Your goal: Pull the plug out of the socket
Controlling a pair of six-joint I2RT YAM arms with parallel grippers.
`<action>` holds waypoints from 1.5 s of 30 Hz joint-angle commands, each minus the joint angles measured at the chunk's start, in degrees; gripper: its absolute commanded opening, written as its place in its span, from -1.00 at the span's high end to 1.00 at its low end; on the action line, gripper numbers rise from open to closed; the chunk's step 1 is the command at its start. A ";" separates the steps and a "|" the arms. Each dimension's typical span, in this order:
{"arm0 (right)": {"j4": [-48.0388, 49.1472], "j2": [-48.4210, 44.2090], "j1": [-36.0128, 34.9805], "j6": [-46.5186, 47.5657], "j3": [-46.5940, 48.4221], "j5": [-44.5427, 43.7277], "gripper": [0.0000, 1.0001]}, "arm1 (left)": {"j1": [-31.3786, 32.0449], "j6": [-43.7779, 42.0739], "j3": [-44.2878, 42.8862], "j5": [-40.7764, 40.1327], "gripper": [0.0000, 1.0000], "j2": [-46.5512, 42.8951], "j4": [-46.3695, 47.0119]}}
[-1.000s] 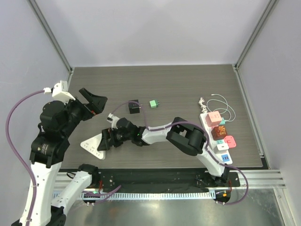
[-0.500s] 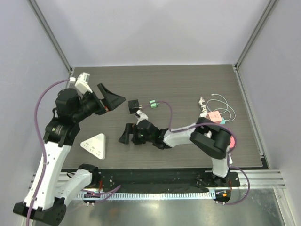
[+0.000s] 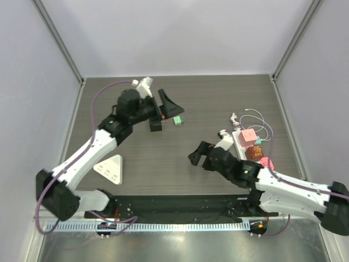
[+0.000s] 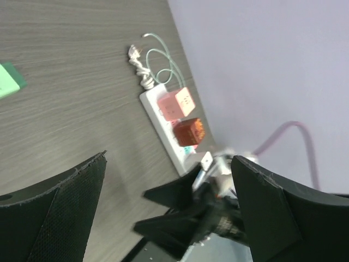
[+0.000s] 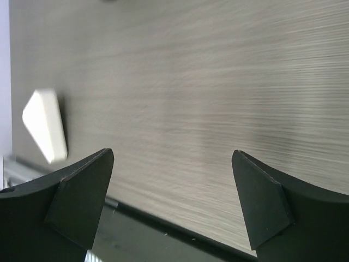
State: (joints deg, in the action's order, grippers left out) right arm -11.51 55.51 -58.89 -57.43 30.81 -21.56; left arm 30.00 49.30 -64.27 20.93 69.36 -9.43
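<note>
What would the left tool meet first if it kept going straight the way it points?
Likely the table short of the power strip; the left tool aims past the green plug. Depth unclear.

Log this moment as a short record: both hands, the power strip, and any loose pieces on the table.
left hand: open, empty, near the loose green plug
right hand: open, empty, over table left of the power strip
power strip: right side; pink plug and orange plug seated
triangular socket: near left, lying alone
</note>
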 commanded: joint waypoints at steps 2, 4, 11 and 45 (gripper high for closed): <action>-20.63 -10.66 0.97 -6.11 1.52 -16.38 -0.90 | 6.20 -3.41 -5.77 -7.30 -0.92 9.28 13.11; -28.35 -14.01 0.97 -7.34 3.55 -21.73 -0.90 | 7.26 -4.56 -8.40 -7.40 -0.93 14.63 18.45; -48.68 -12.36 3.87 -13.75 14.35 -36.15 -0.89 | 8.05 -4.03 -7.54 -2.83 -0.87 28.34 36.23; -24.26 1.27 58.10 27.20 12.96 8.46 -0.99 | 15.53 -4.65 -11.84 6.93 -0.79 48.06 45.82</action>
State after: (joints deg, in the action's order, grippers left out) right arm -37.76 55.55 -0.95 -31.86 42.65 -16.05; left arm 45.25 44.14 -74.00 26.37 117.95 32.21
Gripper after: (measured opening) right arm 0.995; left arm 0.893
